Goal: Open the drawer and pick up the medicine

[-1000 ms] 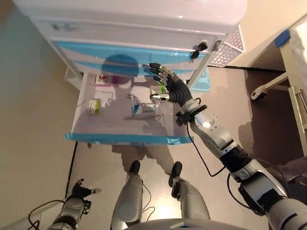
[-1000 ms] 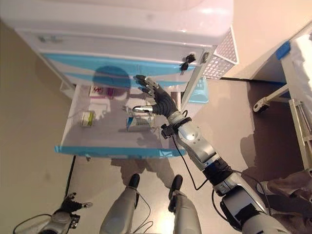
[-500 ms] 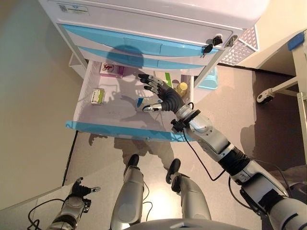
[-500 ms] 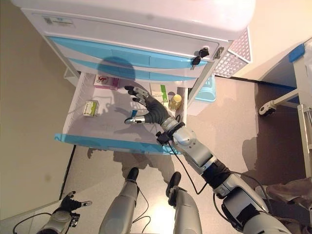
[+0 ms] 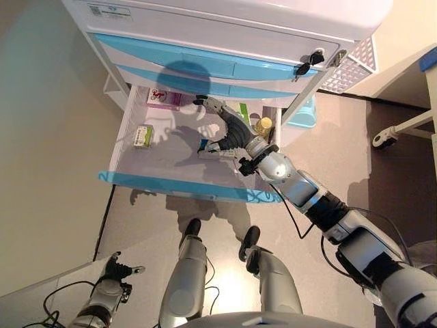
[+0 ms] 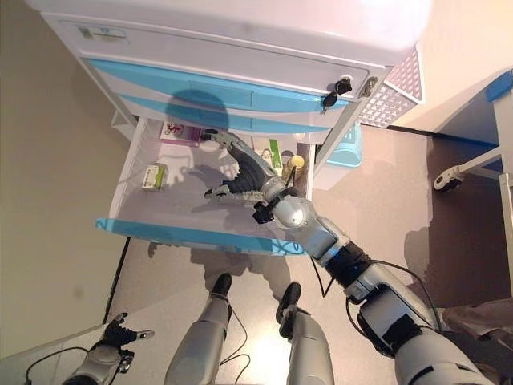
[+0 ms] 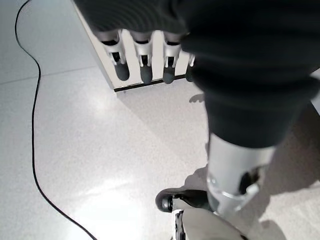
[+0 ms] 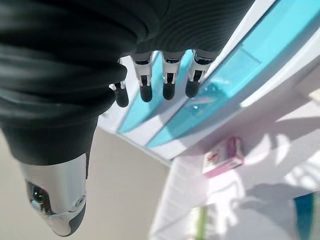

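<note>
The bottom drawer (image 5: 183, 187) of the white and blue cabinet (image 5: 225, 27) stands pulled out. Inside lie a pink box (image 5: 164, 98), a green box (image 5: 143, 136), a green-and-white box (image 5: 241, 112), a yellow-capped bottle (image 5: 262, 125) and a small blue-and-white box (image 5: 203, 144). My right hand (image 5: 231, 134) reaches into the drawer, open with fingers spread, just over the blue-and-white box, which it partly hides. In the right wrist view the straight fingers (image 8: 167, 82) point past the pink box (image 8: 223, 156) and hold nothing. My left hand (image 5: 115, 271) hangs open near the floor.
Keys (image 5: 308, 61) hang in the lock at the cabinet's right. A white mesh basket (image 5: 351, 65) is fixed to its right side, with a light blue bin (image 5: 302, 114) below. A wheeled frame (image 5: 392, 130) stands further right. A wall runs along the left.
My right hand has dropped lower and deeper into the drawer, still open over the blue-and-white box. The camera has shifted a little. My left hand has stayed put.
</note>
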Controlling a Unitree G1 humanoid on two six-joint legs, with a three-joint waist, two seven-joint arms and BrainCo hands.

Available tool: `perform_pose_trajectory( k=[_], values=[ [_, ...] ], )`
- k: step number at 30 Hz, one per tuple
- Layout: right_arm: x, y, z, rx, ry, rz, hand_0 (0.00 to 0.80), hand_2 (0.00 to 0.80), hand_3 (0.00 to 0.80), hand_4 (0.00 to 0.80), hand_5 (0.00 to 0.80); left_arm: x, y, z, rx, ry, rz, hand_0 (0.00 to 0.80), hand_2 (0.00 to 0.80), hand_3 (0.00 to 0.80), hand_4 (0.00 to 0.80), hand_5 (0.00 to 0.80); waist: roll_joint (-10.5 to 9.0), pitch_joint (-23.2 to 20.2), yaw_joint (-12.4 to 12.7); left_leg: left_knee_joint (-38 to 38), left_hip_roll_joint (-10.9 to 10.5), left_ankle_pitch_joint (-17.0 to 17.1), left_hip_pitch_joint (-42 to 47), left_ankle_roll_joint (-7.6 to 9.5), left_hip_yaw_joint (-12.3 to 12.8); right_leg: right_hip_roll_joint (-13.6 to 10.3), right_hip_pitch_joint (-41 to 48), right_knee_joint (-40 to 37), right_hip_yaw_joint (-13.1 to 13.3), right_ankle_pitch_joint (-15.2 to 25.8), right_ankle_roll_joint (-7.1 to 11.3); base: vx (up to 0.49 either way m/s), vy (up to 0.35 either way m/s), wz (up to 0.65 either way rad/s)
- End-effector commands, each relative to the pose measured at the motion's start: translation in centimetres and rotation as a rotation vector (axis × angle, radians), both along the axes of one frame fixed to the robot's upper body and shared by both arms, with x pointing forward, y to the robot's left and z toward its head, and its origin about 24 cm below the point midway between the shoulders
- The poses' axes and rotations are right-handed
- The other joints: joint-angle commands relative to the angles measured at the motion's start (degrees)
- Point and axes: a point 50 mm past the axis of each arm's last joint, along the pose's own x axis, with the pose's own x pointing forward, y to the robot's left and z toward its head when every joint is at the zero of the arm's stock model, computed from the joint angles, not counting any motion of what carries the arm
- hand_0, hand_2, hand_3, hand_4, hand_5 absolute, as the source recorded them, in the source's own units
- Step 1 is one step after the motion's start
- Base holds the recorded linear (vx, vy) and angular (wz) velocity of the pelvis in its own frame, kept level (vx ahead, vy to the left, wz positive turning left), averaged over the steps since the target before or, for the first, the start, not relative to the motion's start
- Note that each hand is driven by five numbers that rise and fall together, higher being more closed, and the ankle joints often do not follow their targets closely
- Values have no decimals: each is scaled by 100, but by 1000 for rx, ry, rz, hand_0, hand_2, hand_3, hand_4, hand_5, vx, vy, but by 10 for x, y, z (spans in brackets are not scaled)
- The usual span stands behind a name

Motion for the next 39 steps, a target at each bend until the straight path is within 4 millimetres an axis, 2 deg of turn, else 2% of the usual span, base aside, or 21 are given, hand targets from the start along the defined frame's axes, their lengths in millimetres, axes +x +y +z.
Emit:
perform_pose_trajectory(
  k=[1,13,21,28,34,39],
  values=[
    [3,11,28,-23,-168,-31,0,0,0,0,0,6,1,3,40,-15,-7,0,0,0,0,0,-9,29,140,-396,-437,573,-190,453,-48,-59,302,421,-30,-511,388,2,1,6],
    [29,26,36,-183,-210,-143,0,0,0,0,0,13,3,7,63,-26,-12,0,0,0,0,0,-10,113,311,-477,-501,638,-224,469,-112,-106,289,410,-60,-477,396,2,3,4],
    [45,29,31,-327,-214,-209,0,0,0,0,0,16,4,8,73,-27,-28,0,0,0,0,0,7,188,394,-534,-517,673,-232,466,-133,-120,270,387,-62,-438,400,-1,8,5],
    [50,30,20,-428,-195,-229,0,0,0,0,0,18,4,9,69,-33,-22,0,0,0,0,0,11,251,407,-523,-524,682,-243,459,-139,-122,273,378,-64,-426,398,0,0,0],
    [58,14,0,-555,-166,-290,0,0,0,0,0,18,1,7,60,-28,-33,0,0,0,0,0,31,258,411,-554,-532,678,-224,459,-149,-120,267,386,-71,-425,398,0,0,0],
    [63,2,-7,-607,-149,-336,0,0,0,0,0,18,0,7,56,-25,-46,0,0,0,0,0,61,286,403,-553,-535,687,-220,457,-130,-117,275,375,-51,-412,397,0,0,0]
  ],
)
